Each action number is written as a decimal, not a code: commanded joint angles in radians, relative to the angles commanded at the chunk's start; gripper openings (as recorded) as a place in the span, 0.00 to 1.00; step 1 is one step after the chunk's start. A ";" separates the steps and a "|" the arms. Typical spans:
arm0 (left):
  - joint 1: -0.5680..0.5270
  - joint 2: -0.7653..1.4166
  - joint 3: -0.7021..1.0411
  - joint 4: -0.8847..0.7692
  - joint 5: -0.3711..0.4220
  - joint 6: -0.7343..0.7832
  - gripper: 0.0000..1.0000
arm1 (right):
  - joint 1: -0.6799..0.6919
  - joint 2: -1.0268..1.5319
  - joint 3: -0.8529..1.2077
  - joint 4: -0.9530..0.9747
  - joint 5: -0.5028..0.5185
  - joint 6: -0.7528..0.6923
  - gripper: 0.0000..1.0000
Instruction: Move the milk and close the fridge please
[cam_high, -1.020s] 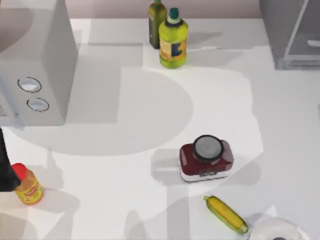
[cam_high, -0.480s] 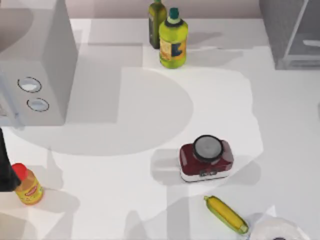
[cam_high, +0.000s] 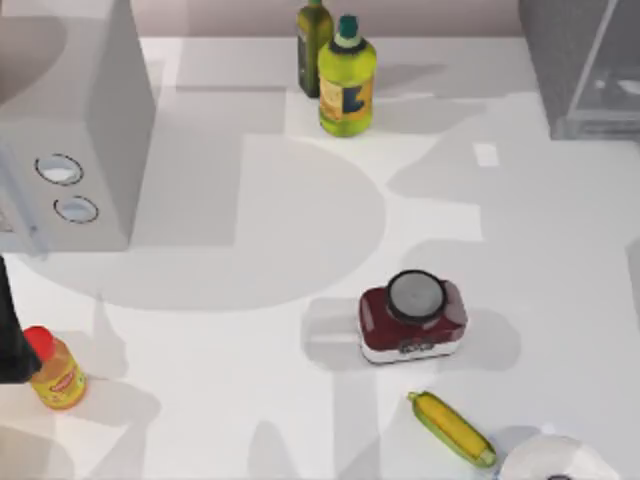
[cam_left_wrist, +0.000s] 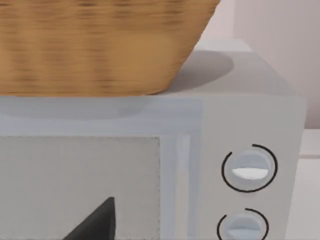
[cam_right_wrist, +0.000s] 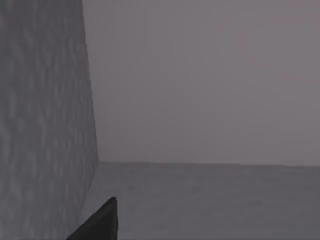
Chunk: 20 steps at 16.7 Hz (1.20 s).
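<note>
Shade spreads over the right of the desk

Since the earlier frames the shadow on the desk (cam_high: 250, 330) has grown across the right half of the top view. It has swallowed the lit area there and left one small bright patch right of centre in the upper part. None of the loose things has shifted.

The fridge (cam_high: 585, 70) stands in the upper right corner of the top view, a grey cabinet cut by the frame edge, with a pale panel on its right part. In the right wrist view a grey textured wall fills the left of the frame, close to the right tool (cam_right_wrist: 97, 224). I cannot tell whether that tool is released or clenched.

The left arm (cam_high: 10, 335) sits parked at the left edge of the top view, just beside the yellow bottle (cam_high: 55, 372). The left tool (cam_left_wrist: 95, 225) faces the grey box with two dials (cam_high: 70, 130), which carries a wicker basket (cam_left_wrist: 100, 45); its state cannot be told either.

The red jar (cam_high: 412, 318) stands right of centre, with the corn cob (cam_high: 452, 428) below it
</note>
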 joint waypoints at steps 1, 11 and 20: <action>0.000 0.000 0.000 0.000 0.000 0.000 1.00 | 0.007 -0.084 -0.045 -0.031 0.009 0.000 1.00; 0.000 0.000 0.000 0.000 0.000 0.000 1.00 | 0.094 -1.194 -0.617 -0.428 0.122 -0.036 1.00; 0.000 0.000 0.000 0.000 0.000 0.000 1.00 | 0.169 -1.878 -1.046 -0.730 0.194 -0.011 1.00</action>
